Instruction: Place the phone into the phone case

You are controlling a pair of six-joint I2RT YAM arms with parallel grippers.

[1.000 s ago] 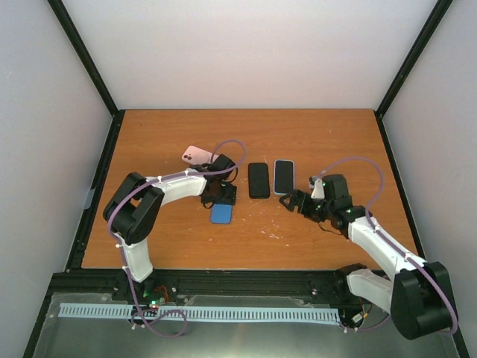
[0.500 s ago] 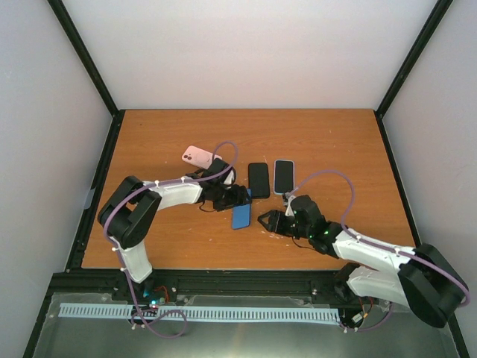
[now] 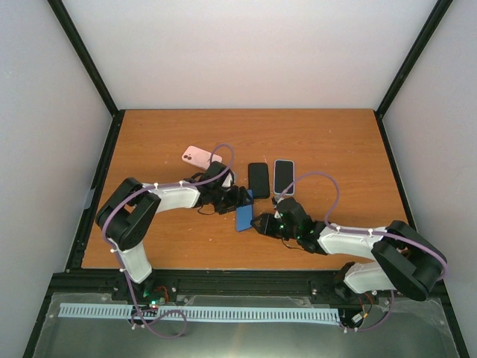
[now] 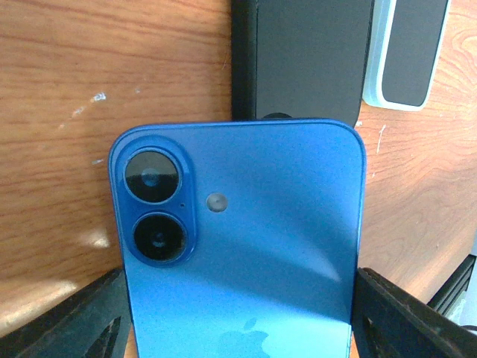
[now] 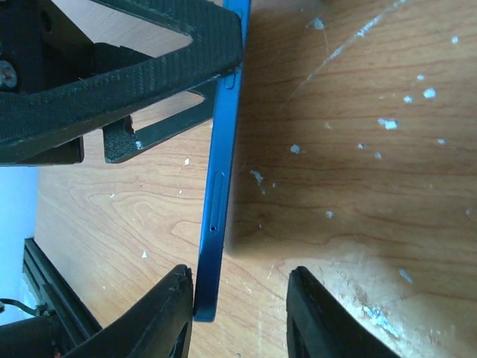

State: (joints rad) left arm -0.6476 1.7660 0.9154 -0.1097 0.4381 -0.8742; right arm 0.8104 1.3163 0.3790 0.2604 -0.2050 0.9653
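**Robot test cell in a laboratory, as I viewed it from the overhead camera.** A bare wooden table (image 3: 320,134) stood enclosed on the left, right and far sides by plain white panels (image 3: 253,52) held in a black frame (image 3: 83,56). A left arm (image 3: 175,195) and a right arm (image 3: 346,242), both white and black, were bolted at the near edge. Purple cables (image 3: 313,173) looped from them, and a slotted white cable duct (image 3: 223,313) ran along the near side. The goods in view were handsets, among them a blue phone (image 3: 243,218).
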